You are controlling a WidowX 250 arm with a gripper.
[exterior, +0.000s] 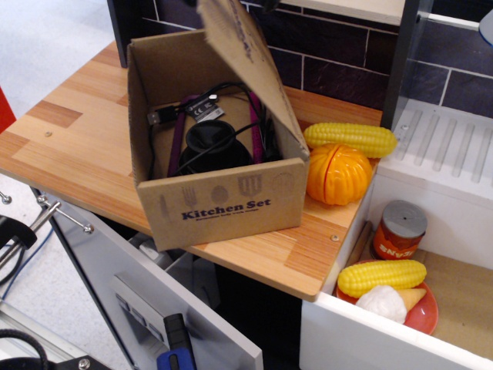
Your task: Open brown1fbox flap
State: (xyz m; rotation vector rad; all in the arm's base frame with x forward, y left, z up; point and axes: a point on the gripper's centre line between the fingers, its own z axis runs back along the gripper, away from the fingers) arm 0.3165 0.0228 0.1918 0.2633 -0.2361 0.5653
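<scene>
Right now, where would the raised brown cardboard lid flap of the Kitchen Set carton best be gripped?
Pinch the brown cardboard lid flap at its free upper edge, coming from above. It stands tilted up from its hinge along the brown Kitchen Set carton's right wall, so that thin edge is exposed.

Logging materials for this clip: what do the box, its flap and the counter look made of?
The box: matte brown cardboard, printed lettering, creased edges. The flap: same thin cardboard, raised on edge. The counter: looks like wood or wood-look laminate, banded planks, slight sheen.

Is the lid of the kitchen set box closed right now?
No, the flap stands raised, exposing black cables inside the box.
</scene>
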